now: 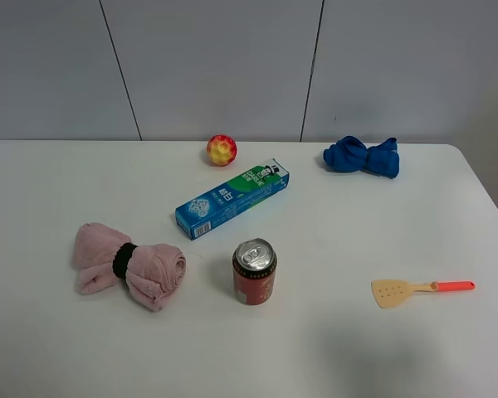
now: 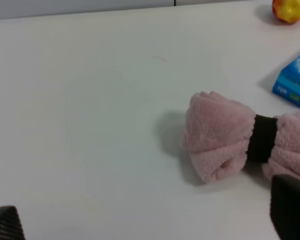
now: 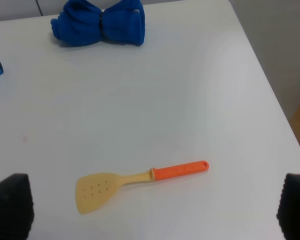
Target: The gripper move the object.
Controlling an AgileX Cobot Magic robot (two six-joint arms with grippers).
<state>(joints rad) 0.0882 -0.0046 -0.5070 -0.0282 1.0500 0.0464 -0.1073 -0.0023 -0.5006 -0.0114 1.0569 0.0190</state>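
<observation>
You had the pink towel (image 1: 129, 264) lying on the white tabletop (image 1: 332, 348), in the left front part of the high view, well apart from everything except the blue and green box and the red can (image 1: 254, 272), which stood upright near its right end. A black band (image 1: 124, 259) cinched the towel in the middle, so that it looked like a bow. Nothing touched it.

Behind the can, the blue and green box (image 1: 231, 199) lay flat and slanted, with the red and yellow ball (image 1: 222, 150) just behind its far end. The blue cloth (image 1: 362, 156) was bunched at the far right of the tabletop. The spatula (image 1: 420, 290), with a pale blade and an orange handle, lay flat at the right front, apart from all other things.

Neither arm appeared in the high view. In the left wrist view you could see two dark fingertips (image 2: 290, 207) of the left tool (image 2: 147, 217), far from each other, so the jaws stood wide apart, and they held nothing. One fingertip looked close to the towel's end, but it did not touch. In the right wrist view the right tool (image 3: 150, 207) was also spread wide, its dark fingertips (image 3: 11, 205) at both edges, with the spatula lying between and beyond them on the tabletop.
</observation>
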